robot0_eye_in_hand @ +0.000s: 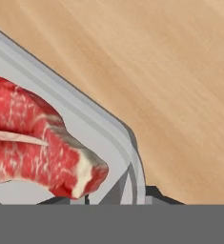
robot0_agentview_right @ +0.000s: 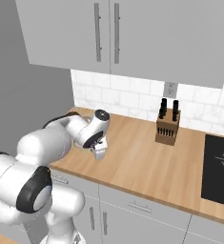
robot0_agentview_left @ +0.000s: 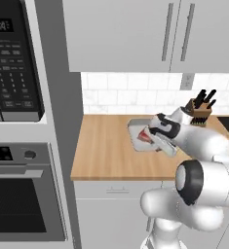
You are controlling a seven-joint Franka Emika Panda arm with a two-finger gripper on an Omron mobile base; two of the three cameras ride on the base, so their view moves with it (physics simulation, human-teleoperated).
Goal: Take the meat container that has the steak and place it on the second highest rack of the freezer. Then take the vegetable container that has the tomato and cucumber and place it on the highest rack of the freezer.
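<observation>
Open fingers around the container [robot0_agentview_left: 141,137] rim on the counter [robot0_agentview_left: 106,151], steak [robot0_eye_in_hand: 32,143] inside; gripper [robot0_agentview_left: 160,141] not yet closed on that rim, judging by the hand view; container not yet lifted, so both freezer placements judged outstanding; oven panel [robot0_agentview_left: 9,58] markings blurred, unreadable; no brands legible; knife block [robot0_agentview_right: 168,125] unmarked.

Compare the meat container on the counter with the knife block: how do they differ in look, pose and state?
The meat container is pale grey, low and flat, lying open-topped with the steak in it; the knife block is brown wood, standing upright with dark handles sticking out. The container sits near the counter's middle with the tool at its rim; the knife block stands apart at the back wall, untouched. Both rest on the wooden counter.
</observation>
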